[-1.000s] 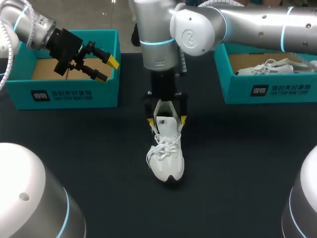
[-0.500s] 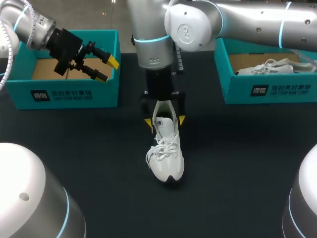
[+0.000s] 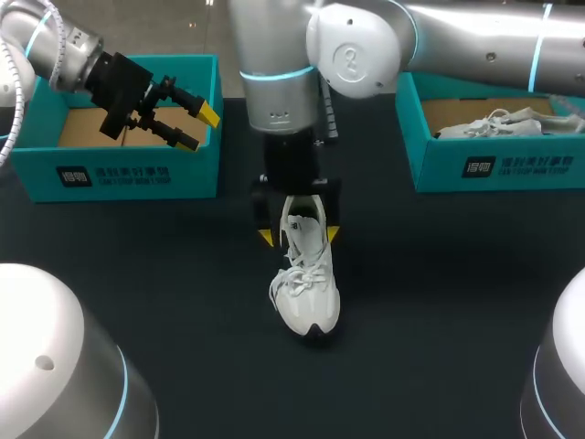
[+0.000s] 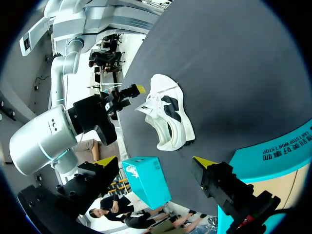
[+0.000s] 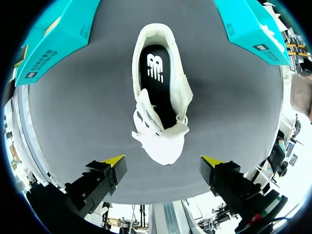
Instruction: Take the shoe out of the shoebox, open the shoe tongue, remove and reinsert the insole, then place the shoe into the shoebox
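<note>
The white shoe (image 3: 306, 283) is lying upright on the middle of the dark tabletop (image 3: 439, 293), toe pointing near, its black insole showing. The right end effector (image 3: 299, 236) is hovering over the heel opening, fingers spread wide to either side and gripping nothing. The left end effector (image 3: 198, 128) is hanging over the left shoebox (image 3: 128, 174) at the far left, also spread apart and holding nothing. Another white shoe (image 3: 498, 123) is sitting in the right shoebox (image 3: 494, 169).

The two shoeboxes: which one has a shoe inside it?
The shoebox at the head view's right: a white shoe lies inside it. The left shoebox shows only its bare cardboard floor.
</note>
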{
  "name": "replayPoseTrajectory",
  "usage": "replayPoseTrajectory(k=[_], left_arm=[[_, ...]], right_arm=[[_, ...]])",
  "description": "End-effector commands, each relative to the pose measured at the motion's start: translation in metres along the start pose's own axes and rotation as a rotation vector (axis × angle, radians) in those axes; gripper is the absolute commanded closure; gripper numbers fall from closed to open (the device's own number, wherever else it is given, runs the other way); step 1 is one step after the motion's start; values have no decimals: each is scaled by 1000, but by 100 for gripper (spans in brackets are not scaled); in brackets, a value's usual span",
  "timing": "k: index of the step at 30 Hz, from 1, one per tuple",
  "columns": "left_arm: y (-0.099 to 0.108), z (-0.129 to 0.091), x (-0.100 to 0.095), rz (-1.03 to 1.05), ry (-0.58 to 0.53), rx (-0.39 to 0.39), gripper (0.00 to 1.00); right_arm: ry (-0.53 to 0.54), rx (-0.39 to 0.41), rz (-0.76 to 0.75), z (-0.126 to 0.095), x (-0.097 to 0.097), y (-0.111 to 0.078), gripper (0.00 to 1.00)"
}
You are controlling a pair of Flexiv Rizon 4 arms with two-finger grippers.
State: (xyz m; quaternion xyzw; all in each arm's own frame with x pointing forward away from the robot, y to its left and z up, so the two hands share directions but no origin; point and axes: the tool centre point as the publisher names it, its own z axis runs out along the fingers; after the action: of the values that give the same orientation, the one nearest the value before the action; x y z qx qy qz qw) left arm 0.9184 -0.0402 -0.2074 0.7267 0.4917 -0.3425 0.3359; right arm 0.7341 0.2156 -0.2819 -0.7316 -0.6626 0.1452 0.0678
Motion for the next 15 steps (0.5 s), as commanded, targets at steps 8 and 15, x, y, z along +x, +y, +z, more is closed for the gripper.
replayPoseTrajectory(k=[8, 15], left_arm=[[0, 0, 0, 1, 3, 0, 0], [0, 0, 0, 1, 3, 0, 0]], right_arm=[[14, -10, -12, -7, -1, -20, 0], [-1, 1, -18, -6, -3, -27, 100]])
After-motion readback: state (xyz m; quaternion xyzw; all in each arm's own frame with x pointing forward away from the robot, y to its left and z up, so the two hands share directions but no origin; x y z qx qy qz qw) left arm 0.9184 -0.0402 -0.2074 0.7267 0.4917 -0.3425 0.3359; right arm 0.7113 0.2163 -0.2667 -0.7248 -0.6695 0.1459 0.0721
